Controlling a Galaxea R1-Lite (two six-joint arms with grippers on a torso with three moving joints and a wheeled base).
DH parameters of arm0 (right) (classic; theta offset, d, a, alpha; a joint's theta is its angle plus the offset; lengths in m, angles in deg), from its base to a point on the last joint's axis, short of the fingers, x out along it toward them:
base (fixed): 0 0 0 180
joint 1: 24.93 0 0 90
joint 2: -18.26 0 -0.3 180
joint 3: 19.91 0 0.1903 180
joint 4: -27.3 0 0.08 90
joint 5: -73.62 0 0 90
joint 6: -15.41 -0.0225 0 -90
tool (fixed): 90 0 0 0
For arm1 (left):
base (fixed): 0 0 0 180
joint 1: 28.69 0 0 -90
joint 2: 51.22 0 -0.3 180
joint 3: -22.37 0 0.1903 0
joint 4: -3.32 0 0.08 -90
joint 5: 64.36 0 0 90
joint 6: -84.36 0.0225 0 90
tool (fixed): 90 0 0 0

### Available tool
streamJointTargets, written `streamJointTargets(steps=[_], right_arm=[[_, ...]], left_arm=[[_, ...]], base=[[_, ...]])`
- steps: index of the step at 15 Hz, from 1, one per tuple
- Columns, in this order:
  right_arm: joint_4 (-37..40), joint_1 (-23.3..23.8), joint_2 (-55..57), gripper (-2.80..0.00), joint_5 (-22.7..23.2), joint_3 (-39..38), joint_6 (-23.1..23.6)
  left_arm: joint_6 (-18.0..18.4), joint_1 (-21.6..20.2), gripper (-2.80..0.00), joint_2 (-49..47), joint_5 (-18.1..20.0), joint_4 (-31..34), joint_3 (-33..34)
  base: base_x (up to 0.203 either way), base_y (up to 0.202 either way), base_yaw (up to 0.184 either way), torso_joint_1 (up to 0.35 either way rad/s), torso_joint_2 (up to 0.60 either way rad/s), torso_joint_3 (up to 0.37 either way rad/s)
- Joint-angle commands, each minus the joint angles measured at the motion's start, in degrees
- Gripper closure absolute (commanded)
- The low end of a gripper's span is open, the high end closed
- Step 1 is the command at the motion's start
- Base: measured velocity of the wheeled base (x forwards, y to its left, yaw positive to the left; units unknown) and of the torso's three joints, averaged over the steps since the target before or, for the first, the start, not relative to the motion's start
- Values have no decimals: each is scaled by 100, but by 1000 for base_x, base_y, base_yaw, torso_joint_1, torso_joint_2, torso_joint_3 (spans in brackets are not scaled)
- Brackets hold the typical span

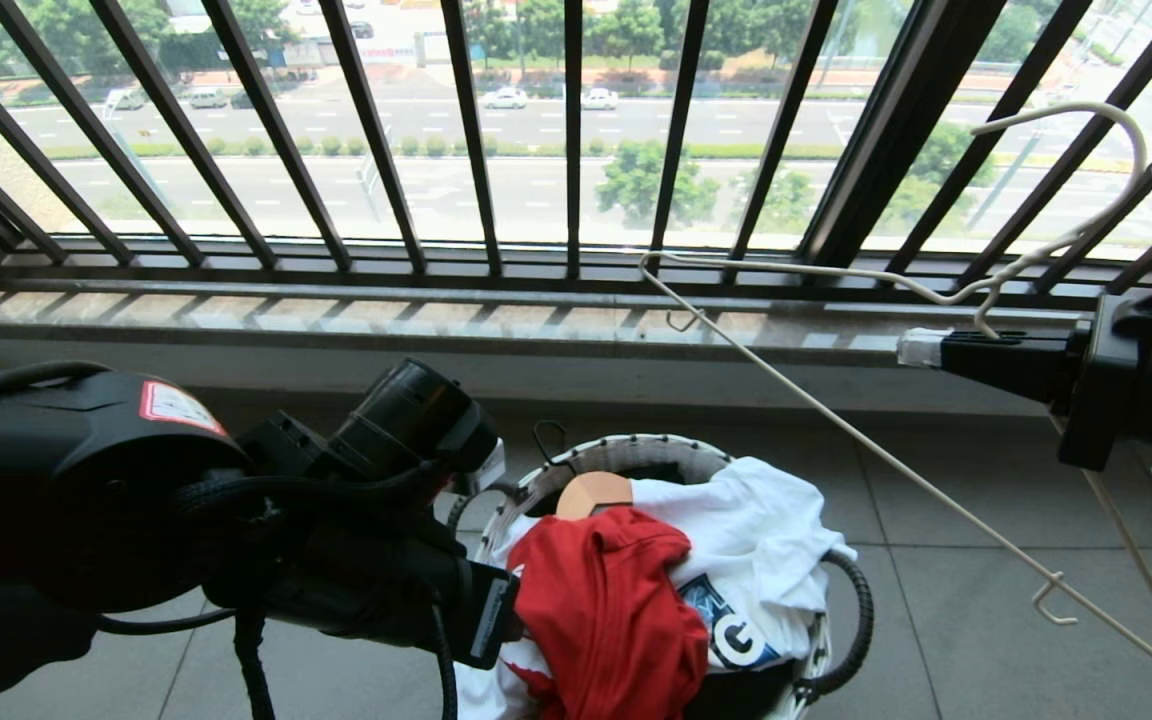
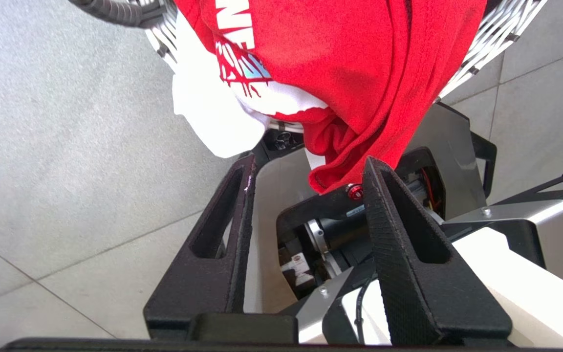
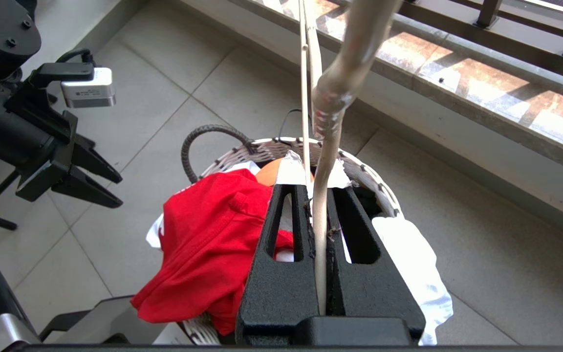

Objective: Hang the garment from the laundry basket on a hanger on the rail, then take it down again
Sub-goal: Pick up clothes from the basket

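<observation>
Left gripper point(image 2: 306, 171) sits low beside the basket point(image 1: 636, 452), fingers point(image 2: 384, 205) spread and empty, and the red garment point(image 1: 606, 610) lies heaped over the basket's near rim just ahead of those tips, a loose fold drooping between them. It's bunched, so no clear long axis. Right gripper point(image 3: 318, 210) is farther off, fingers pinching the hanger point(image 1: 866, 455) by its neck, hook up, bar slanting down toward the floor.

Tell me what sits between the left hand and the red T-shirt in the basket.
Nothing visible does. The open left hand sits right beside the red T-shirt, which lies on top of the pile in the round white woven basket, its hem drooping between the fingers.
</observation>
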Motion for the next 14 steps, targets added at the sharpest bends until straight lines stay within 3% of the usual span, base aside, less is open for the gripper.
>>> streamJointTargets(steps=[1,3,6,8,9,10,14], right_arm=[[-11,-2,17,0,18,3,4],[-11,6,32,0,12,8,4],[-19,16,114,0,9,20,4],[-11,16,195,0,9,12,4],[-15,16,215,0,9,11,4],[-11,16,237,0,9,20,4],[-11,16,246,0,9,11,13]], left_arm=[[741,-174,0,-199,11,-28,-340],[1378,-223,0,-470,13,-31,-615],[2713,-463,0,-883,181,-52,-803],[3624,-847,0,-1114,1225,-71,-1072],[4185,-1021,-280,-1272,1559,-73,-1248],[4507,-1134,-280,-1420,1759,-75,-1435],[4936,-1150,-280,-1834,1800,-213,-1751]], base=[[0,0,0,0,0,0],[0,0,0,0,0,0],[0,0,0,0,0,0],[0,0,0,0,0,0],[0,0,0,0,0,0],[0,0,0,0,0,0],[0,0,0,0,0,0]])
